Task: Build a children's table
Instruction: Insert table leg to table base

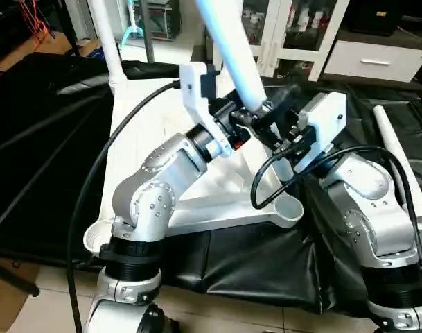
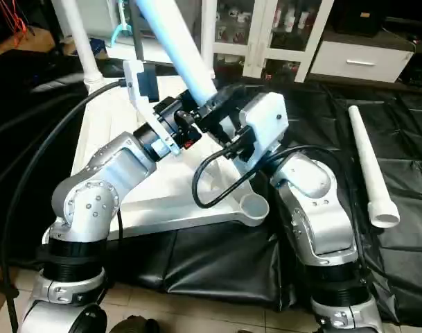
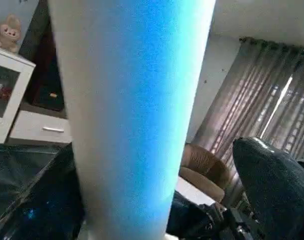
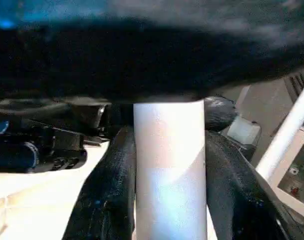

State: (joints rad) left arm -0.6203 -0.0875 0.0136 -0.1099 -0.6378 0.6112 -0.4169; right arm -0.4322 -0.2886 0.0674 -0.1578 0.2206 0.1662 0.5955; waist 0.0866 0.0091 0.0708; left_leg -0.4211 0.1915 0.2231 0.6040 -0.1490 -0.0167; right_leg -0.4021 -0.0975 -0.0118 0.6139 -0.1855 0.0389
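Head view: the white square plastic tabletop (image 1: 197, 187) lies underside up on the black sheet (image 1: 252, 263). One long tapered white tube leg (image 1: 233, 52) rises toward twelve o'clock from the middle, both my end effectors at its base. A second leg (image 1: 107, 41) stands in the eleven o'clock corner socket; a third (image 2: 368, 163) lies loose at three o'clock.

Left wrist view: my left end effector (image 1: 240, 128) is spread, one finger (image 3: 276, 185) clear of the tube.

Right wrist view: my right end effector (image 4: 169, 200) clamps the leg.

Recommendation: keep the tube upright and press it straight into its socket.
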